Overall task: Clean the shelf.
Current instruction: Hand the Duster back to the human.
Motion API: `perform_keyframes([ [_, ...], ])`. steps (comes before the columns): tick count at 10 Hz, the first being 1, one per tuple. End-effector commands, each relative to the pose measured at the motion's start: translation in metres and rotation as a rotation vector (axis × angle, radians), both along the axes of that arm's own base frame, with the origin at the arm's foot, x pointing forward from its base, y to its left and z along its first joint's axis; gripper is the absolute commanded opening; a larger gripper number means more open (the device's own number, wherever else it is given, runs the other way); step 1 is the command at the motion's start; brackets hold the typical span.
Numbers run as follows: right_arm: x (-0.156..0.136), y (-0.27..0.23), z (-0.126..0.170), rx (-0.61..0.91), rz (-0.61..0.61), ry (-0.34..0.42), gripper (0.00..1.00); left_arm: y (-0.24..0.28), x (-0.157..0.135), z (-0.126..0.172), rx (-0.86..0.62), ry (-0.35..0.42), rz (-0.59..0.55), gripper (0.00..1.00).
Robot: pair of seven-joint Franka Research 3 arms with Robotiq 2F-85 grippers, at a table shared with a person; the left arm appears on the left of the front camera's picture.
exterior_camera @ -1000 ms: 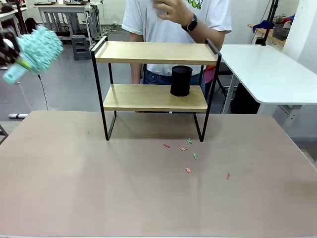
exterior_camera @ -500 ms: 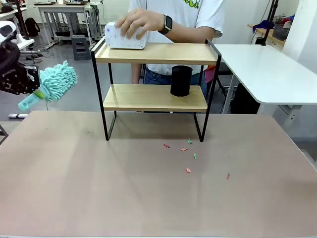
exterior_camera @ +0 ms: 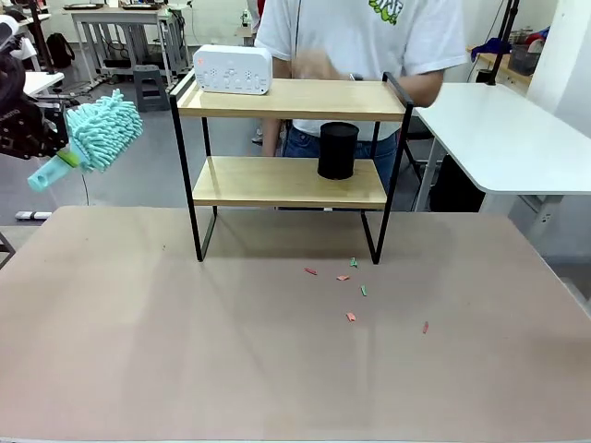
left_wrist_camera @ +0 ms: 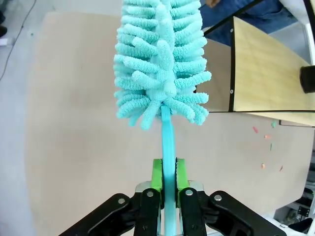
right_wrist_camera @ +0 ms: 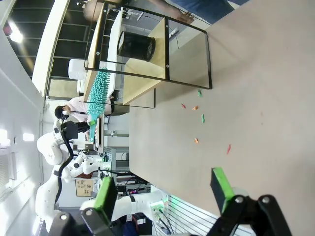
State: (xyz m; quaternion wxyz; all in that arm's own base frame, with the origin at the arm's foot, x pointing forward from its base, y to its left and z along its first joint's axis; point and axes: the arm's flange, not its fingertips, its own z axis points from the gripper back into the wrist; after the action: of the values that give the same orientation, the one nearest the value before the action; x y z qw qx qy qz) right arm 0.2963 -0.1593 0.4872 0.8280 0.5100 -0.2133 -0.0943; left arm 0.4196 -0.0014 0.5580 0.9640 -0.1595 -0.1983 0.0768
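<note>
The shelf (exterior_camera: pixel 286 99) stands at the table's far middle, two light wooden boards in a black frame. A white box (exterior_camera: pixel 234 69) lies on the left of its top board and a black cylinder (exterior_camera: pixel 337 150) stands on the lower board. My left gripper (exterior_camera: pixel 42 132) hangs at the far left, left of the shelf, shut on the handle of a teal fluffy duster (exterior_camera: pixel 102 129). In the left wrist view the green pads (left_wrist_camera: pixel 157 176) clamp the duster (left_wrist_camera: pixel 160 64) handle, with the shelf (left_wrist_camera: pixel 266 73) to the right. My right gripper (right_wrist_camera: pixel 162 189) is open above the table, holding nothing.
A person in a white shirt (exterior_camera: pixel 369 41) stands behind the shelf. Several small red and green scraps (exterior_camera: pixel 351 286) lie on the brown tabletop (exterior_camera: pixel 277 351) in front of the shelf's right legs. A white table (exterior_camera: pixel 499 129) is at the right.
The person set the white box on the top board and drew the hand back. My left gripper lowered the duster, then held it near the same spot.
</note>
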Motion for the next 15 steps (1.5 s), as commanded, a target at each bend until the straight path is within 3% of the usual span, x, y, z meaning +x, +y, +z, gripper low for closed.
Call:
perform_keyframes([
  [1,0.002,0.001,-0.001,0.012,0.001,-0.037,1.00,0.000,0.000,-0.002,0.000,0.004,0.012,0.12],
  [6,0.002,0.001,-0.001,0.012,0.001,-0.037,1.00,0.000,0.000,-0.002,0.000,0.004,0.012,0.12],
  [7,0.000,0.000,0.000,0.000,0.000,0.000,1.00,0.001,0.002,-0.004,-0.001,0.008,0.001,0.12],
  [8,-0.012,-0.014,0.010,0.104,-0.033,-0.086,1.00,0.003,-0.007,0.018,-0.089,-0.126,-0.013,0.12],
  [10,0.001,-0.006,0.055,0.096,0.008,-0.238,1.00,0.018,-0.045,0.081,-0.316,-0.425,0.004,0.12],
  [11,0.014,0.010,0.074,0.079,0.052,-0.276,1.00,0.013,-0.068,0.104,-0.402,-0.519,-0.113,0.12],
  [12,0.031,0.037,0.093,0.057,0.137,-0.310,1.00,-0.010,-0.089,0.117,-0.422,-0.563,-0.276,0.12],
  [13,0.043,0.057,0.111,0.054,0.171,-0.353,1.00,-0.025,-0.103,0.124,-0.456,-0.564,-0.431,0.12],
  [14,0.057,0.082,0.135,0.055,0.166,-0.403,1.00,-0.040,-0.116,0.127,-0.527,-0.525,-0.689,0.12],
  [15,0.065,0.103,0.151,0.068,0.181,-0.422,1.00,-0.062,-0.119,0.124,-0.525,-0.478,-0.830,0.12],
])
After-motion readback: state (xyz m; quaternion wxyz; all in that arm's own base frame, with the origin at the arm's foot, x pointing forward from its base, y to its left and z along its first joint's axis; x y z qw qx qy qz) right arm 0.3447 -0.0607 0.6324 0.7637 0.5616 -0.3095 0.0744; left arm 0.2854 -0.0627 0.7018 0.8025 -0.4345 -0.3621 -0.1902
